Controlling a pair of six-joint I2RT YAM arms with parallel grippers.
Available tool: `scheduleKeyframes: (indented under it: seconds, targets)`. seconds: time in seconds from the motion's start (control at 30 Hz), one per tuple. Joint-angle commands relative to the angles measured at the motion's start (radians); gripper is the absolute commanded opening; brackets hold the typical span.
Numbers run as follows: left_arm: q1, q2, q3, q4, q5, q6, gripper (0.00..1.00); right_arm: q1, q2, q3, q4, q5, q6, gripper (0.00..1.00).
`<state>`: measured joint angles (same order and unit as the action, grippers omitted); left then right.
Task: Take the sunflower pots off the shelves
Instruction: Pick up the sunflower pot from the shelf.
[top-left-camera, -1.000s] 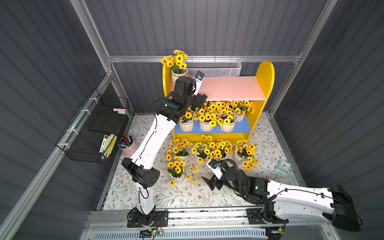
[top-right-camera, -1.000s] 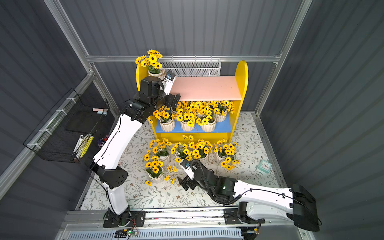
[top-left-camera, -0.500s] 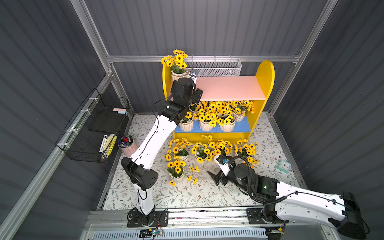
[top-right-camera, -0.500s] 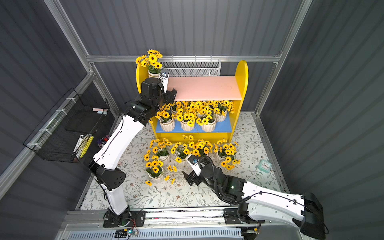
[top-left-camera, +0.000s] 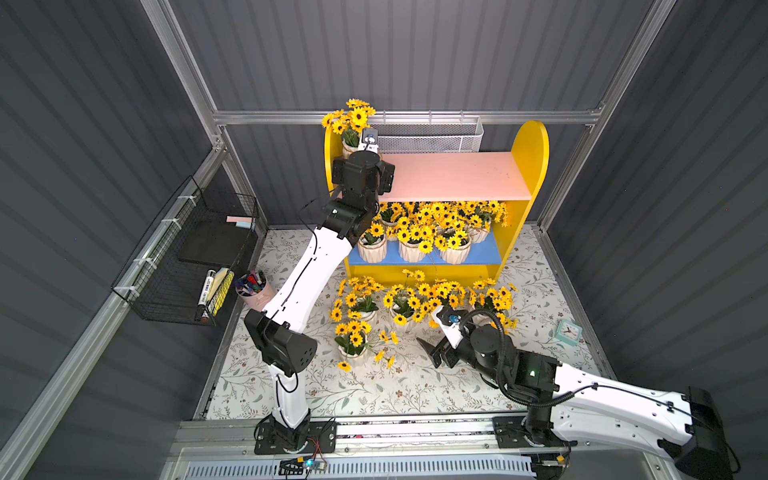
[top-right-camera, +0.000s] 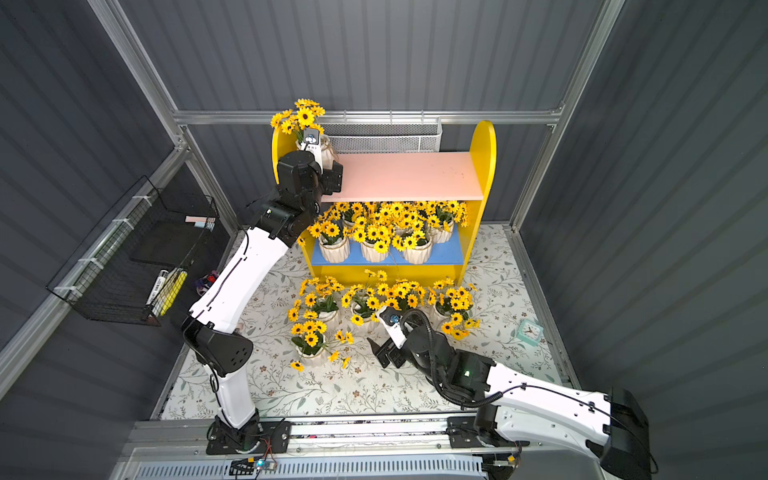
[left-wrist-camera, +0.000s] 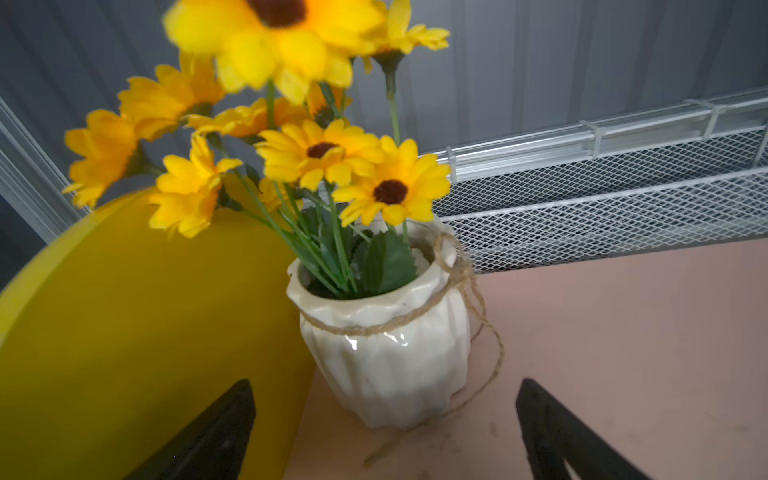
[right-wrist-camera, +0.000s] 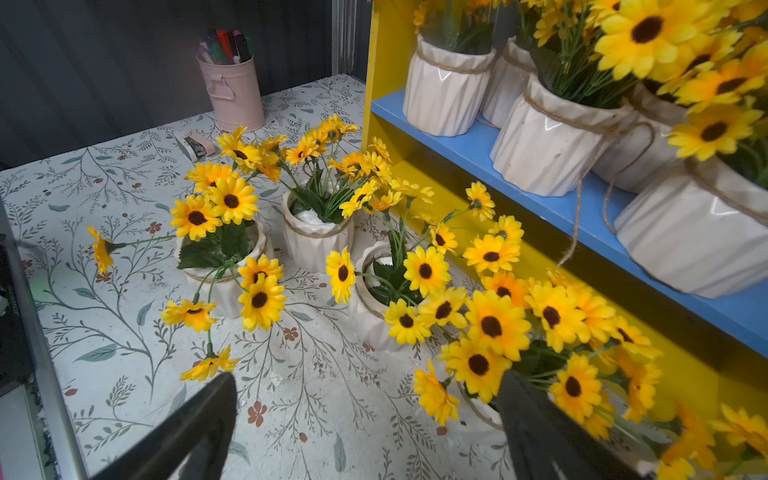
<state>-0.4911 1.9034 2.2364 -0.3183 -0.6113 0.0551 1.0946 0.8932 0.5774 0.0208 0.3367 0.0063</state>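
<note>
Trouble, if it comes, looks likeliest at the top corner of the shelves (top-left-camera: 532, 141). The only sunflower pot (left-wrist-camera: 386, 361) on the pink upper board (top-left-camera: 453, 174) stands just beside the yellow side panel (left-wrist-camera: 145, 332). The left gripper (left-wrist-camera: 385, 395) faces it with jaws wide apart, holding nothing. I'd guess the finger on the panel side has little room; if it catches the panel, the pot could be shoved or tipped.

The pot is glossy white, ribbed and narrower at the foot, so a shallow pinch may slip. The tall stems look top-heavy. A loose tail of twine (left-wrist-camera: 482, 332) trails onto the board and might snag.

More pots (top-left-camera: 413, 249) crowd the blue lower board (top-left-camera: 478, 255), petals overlapping. The right gripper (right-wrist-camera: 365, 382) hovers low and empty, jaws spread, over the leaf-printed table (top-left-camera: 374, 395). It sits among the pots already down (right-wrist-camera: 316, 245), with soft blooms close to one finger.
</note>
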Motion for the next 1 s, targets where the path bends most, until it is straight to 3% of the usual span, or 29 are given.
scheduleKeyframes:
  seconds: [0.0, 0.53, 0.97]
  targets:
    - [0.011, 0.021, -0.012, 0.065, -0.033, -0.033, 0.99, -0.012, -0.013, -0.011, -0.006, -0.015, -0.014, 0.99]
    - [0.041, 0.112, 0.006, 0.175, -0.008, -0.034, 0.99, -0.062, -0.006, -0.030, 0.011, -0.054, -0.006, 0.99]
    - [0.132, 0.087, -0.045, 0.143, 0.280, -0.053, 0.99, -0.084, 0.015, -0.032, 0.021, -0.072, -0.008, 0.99]
